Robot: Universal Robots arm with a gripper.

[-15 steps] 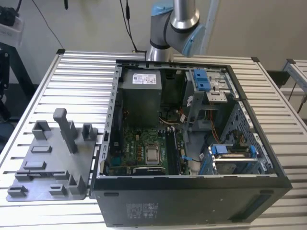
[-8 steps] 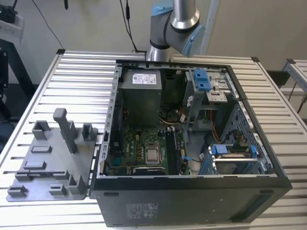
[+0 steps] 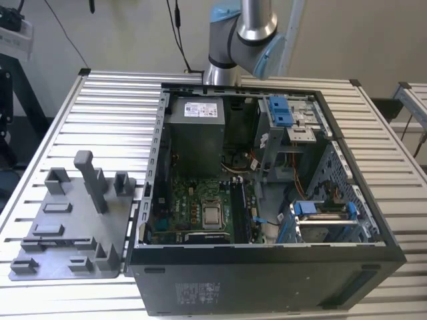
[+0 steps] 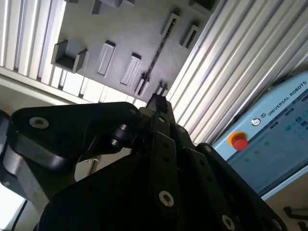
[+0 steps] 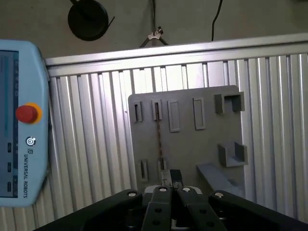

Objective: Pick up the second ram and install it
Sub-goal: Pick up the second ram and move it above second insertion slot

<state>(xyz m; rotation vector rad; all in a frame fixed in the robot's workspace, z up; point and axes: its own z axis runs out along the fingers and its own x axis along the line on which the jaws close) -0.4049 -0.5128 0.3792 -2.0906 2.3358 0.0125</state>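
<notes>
Ribbed aluminium table (image 3: 100,113) stands before a plain pale wall (image 3: 133,40).

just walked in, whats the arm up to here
The arm's gripper hovers above the grey tray on the slatted table. The second ram stands on edge in the tray's slots, in line with the gripper in both wrist views, not yet picked up. The open computer case sits beside the tray in the exterior view.

Reading this as robotics lab or test workshop from my end. Industrial robot arm (image 3: 247,33) mounted at ribbed aluminium bench (image 3: 100,120). Open computer case (image 3: 267,280) on bench, boards exposed. Grey moulded fixture tray (image 3: 67,220) beside it. Teach pendant (image 5: 19,120) with red stop button (image 5: 26,113). Cables (image 3: 177,33) down bare wall.
</notes>
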